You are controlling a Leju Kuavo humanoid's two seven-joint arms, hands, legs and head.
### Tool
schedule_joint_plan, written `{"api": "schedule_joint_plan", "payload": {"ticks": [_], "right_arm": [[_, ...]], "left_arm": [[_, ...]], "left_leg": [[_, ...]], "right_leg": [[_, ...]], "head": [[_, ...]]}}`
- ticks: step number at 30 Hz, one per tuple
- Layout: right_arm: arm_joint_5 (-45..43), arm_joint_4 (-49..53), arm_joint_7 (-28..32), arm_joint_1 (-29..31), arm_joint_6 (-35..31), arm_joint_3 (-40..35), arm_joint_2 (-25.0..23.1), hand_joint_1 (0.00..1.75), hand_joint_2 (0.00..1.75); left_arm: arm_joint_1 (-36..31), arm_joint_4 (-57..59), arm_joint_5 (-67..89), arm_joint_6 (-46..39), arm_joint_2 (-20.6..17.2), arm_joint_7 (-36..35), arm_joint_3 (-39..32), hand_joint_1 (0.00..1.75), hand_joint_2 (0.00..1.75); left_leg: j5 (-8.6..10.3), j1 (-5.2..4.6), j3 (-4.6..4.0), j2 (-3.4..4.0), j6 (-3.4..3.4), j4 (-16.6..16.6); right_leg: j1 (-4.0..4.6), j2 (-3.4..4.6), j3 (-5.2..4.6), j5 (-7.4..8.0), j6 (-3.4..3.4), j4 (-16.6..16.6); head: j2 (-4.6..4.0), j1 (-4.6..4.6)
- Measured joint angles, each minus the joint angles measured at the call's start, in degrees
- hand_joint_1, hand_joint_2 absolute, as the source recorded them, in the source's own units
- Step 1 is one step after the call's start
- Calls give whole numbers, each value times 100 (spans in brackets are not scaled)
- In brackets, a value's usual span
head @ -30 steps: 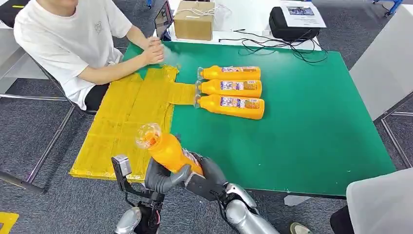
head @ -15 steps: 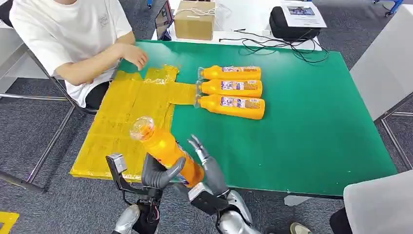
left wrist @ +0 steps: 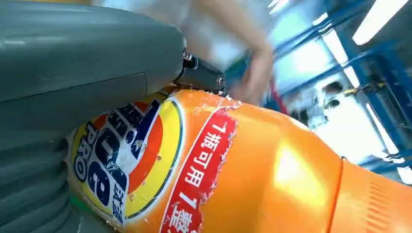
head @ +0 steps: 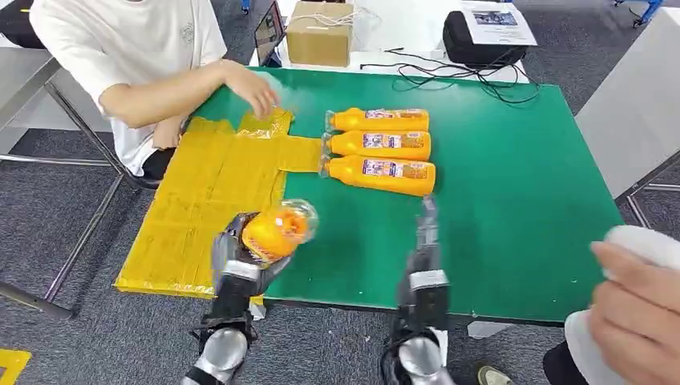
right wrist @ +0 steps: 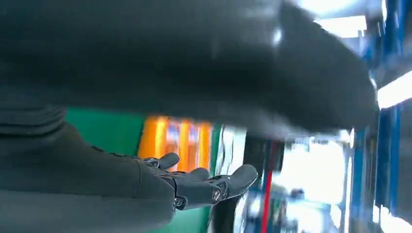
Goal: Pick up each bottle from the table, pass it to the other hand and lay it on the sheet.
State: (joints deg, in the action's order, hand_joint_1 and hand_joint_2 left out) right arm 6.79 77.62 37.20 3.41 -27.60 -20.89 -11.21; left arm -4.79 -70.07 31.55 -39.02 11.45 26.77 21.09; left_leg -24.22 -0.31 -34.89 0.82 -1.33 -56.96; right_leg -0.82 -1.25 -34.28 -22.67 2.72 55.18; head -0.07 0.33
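My left hand (head: 237, 261) grips an orange bottle (head: 276, 228) near the table's front edge, its clear cap end pointing up toward the camera. Up close, the left wrist view has the bottle's label (left wrist: 145, 160) against my grey palm. The bottle hovers at the border of the yellow sheet (head: 208, 192) and the green table (head: 497, 208). To its right, my right hand (head: 426, 241) is empty, fingers stretched out flat and apart (right wrist: 214, 187) above the table. Three more orange bottles (head: 381, 144) lie side by side at the table's middle back.
A person in a white shirt sits at the far left, a hand (head: 258, 95) reaching over the sheet's far corner. Another person's hand (head: 637, 293) intrudes at the lower right. A cardboard box (head: 319, 34), black bag (head: 481, 36) and cables (head: 457, 72) sit behind the table.
My right hand let go of the bottle and swung right, away from it. The left hand turned the bottle's cap end toward the camera. The seated person's hand reached further over the sheet.
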Motion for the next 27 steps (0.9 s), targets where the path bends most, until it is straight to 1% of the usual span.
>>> {"api": "schedule_joint_plan", "payload": {"ticks": [2,4,5,7,9,12,14,16,21,22,23,24,25,27], "right_arm": [[-63,180,-6,-56,86,212,-43,0,0],[-116,343,-33,-135,243,341,-96,0,0],[-129,393,-33,-161,288,375,-113,0,0],[-155,459,-42,-201,319,413,-144,0,0],[-164,526,-46,-229,336,472,-172,0,0],[-172,570,-59,-242,369,496,-190,0,0],[-266,570,-142,-249,551,511,-203,0,0],[-269,561,-151,-262,680,509,-221,0,0],[-319,452,-225,-246,900,493,-280,0,0],[-325,382,-260,-212,982,474,-291,0,0],[-330,327,-293,-183,1058,447,-302,0,0],[-334,223,-350,-144,1193,391,-323,0,0],[-339,150,-374,-128,1241,356,-339,0,0],[-365,-23,-411,-123,1300,319,-369,0,0]], "left_arm": [[-144,210,1598,-58,-32,-315,-279,147,175],[-298,385,2584,-67,-48,-364,-650,147,175],[-373,454,2835,-71,-48,-321,-864,147,175],[-502,575,2912,-85,-50,-277,-1184,147,175],[-563,662,2936,-102,-59,-266,-1422,175,175],[-602,727,3232,-104,-48,-336,-1609,175,175],[-664,736,4255,-94,-35,-753,-1814,175,175],[-880,861,4757,-43,-136,-1093,-1928,175,175],[-1421,1716,4501,-69,-391,-1287,-2028,175,175],[-1638,2075,4415,49,-450,-1343,-2024,169,175],[-1776,2322,4319,233,-496,-1356,-2024,152,175],[-1960,2693,4055,646,-583,-1356,-2026,87,175],[-2080,2910,3862,909,-638,-1345,-2030,42,175],[-2264,3329,3519,1354,-704,-1264,-2045,42,175]], "left_leg": [[0,0,0,0,0,0],[0,0,1,3,0,0],[0,0,1,5,0,0],[0,1,3,5,1,0],[1,2,3,4,2,0],[1,3,0,4,1,0],[1,2,0,4,1,0],[2,2,-4,0,1,0],[7,3,0,-1,2,0],[12,4,-1,-2,3,0],[13,4,-1,-1,6,0],[12,4,1,3,6,1],[12,5,1,8,6,1],[13,5,0,5,7,1]], "right_leg": [[0,1,0,0,0,0],[0,4,-1,1,-1,1],[1,4,-1,1,-1,1],[1,5,-2,1,-1,1],[2,1,-1,0,-1,1],[2,3,-1,0,-1,2],[1,3,-3,0,-1,2],[1,-1,-3,0,-1,1],[2,-2,1,1,-2,2],[3,-3,2,1,-2,3],[2,-2,2,2,-3,3],[2,1,1,5,-5,4],[3,3,0,5,-5,4],[3,1,0,5,-4,5]], "head": [[0,2],[0,0],[0,0],[0,0],[0,2],[0,0],[0,2],[0,2],[0,0],[0,9],[0,4],[0,0],[0,2],[0,0]]}}
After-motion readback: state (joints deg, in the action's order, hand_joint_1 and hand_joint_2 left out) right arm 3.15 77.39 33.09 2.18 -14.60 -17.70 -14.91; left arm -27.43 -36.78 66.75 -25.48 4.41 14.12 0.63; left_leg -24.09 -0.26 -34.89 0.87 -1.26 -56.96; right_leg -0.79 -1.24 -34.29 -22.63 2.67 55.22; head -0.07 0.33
